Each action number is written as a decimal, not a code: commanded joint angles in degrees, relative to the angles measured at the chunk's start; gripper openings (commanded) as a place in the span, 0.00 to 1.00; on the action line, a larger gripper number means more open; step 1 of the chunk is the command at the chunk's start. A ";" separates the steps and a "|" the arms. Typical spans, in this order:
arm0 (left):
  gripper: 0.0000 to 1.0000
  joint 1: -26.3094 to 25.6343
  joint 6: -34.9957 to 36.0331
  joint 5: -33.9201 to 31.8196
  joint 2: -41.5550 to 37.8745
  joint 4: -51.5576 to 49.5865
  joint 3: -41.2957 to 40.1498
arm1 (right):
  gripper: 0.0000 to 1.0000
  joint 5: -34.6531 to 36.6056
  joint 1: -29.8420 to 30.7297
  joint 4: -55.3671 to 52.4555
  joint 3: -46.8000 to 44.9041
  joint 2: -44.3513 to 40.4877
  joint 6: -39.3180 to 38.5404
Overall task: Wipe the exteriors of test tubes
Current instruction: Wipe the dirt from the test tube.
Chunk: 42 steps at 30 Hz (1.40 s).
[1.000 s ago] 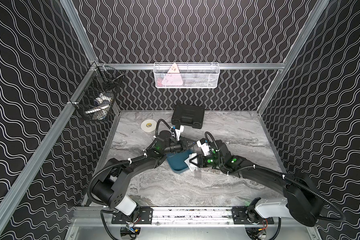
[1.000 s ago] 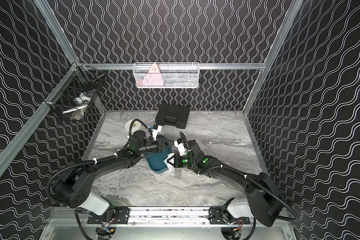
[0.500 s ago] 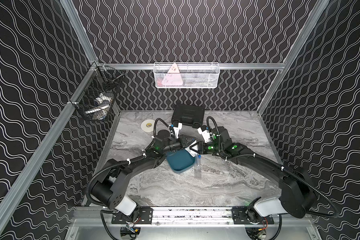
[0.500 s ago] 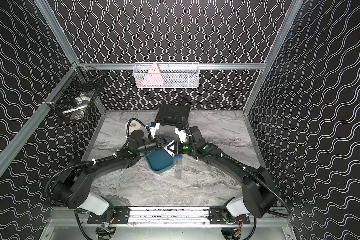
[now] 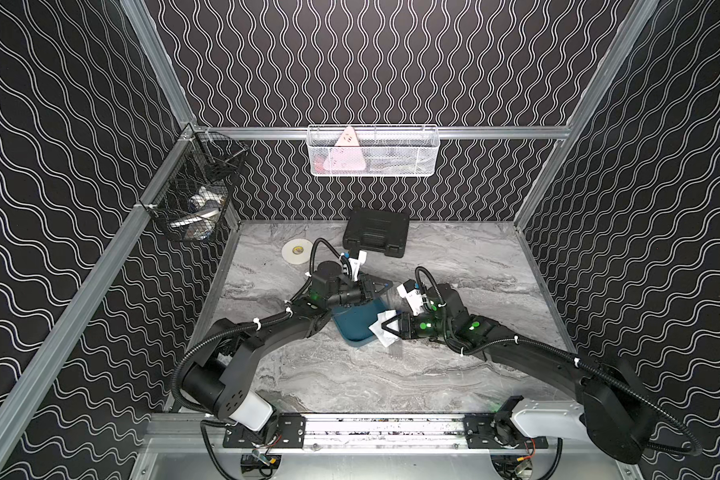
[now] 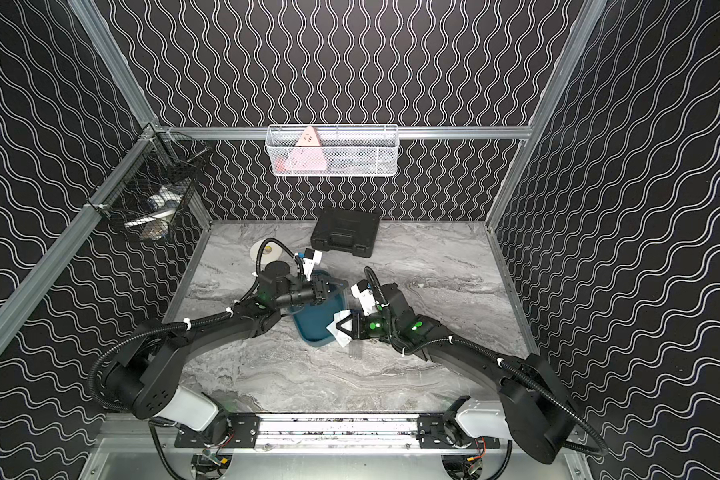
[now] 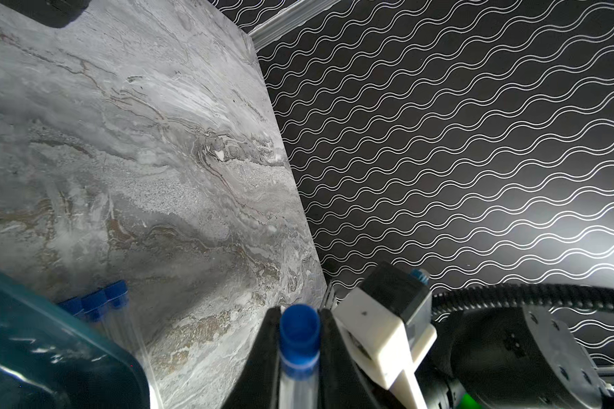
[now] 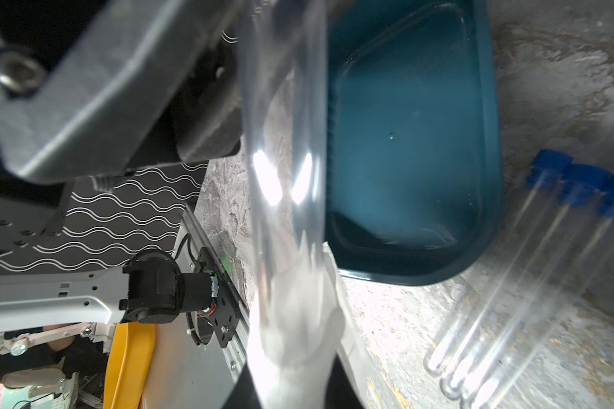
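Note:
My left gripper is shut on a clear test tube just below its blue cap, above the teal tray. The tube slants down from there to my right gripper, which is shut on a crumpled white tissue wrapped round the tube's lower end. In both top views the right gripper sits at the tray's right rim, the left gripper at its far edge. Three more test tubes lie side by side on the table beside the tray.
A black case and a white tape roll lie at the back of the marble table. A white wire basket hangs on the back rail and a black mesh basket on the left rail.
My right gripper slid the tissue up the tube towards the left gripper, then back down to the tube's lower end. The left gripper has barely moved.

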 commanded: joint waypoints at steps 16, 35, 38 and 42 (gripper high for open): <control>0.15 0.17 0.26 0.16 -0.50 1.30 1.46 | 0.18 0.09 -2.46 -4.46 8.75 5.49 -3.76; 0.15 0.37 -0.10 0.42 -0.94 2.18 0.29 | 0.18 -0.86 -5.23 -5.00 16.04 10.79 -7.15; 0.15 0.36 0.31 0.38 -1.17 1.52 0.42 | 0.17 -1.77 -5.50 -5.79 17.26 11.39 -7.62; 0.15 0.73 0.23 0.27 -0.82 2.10 0.50 | 0.17 -1.75 -3.42 -4.21 11.96 9.00 -4.97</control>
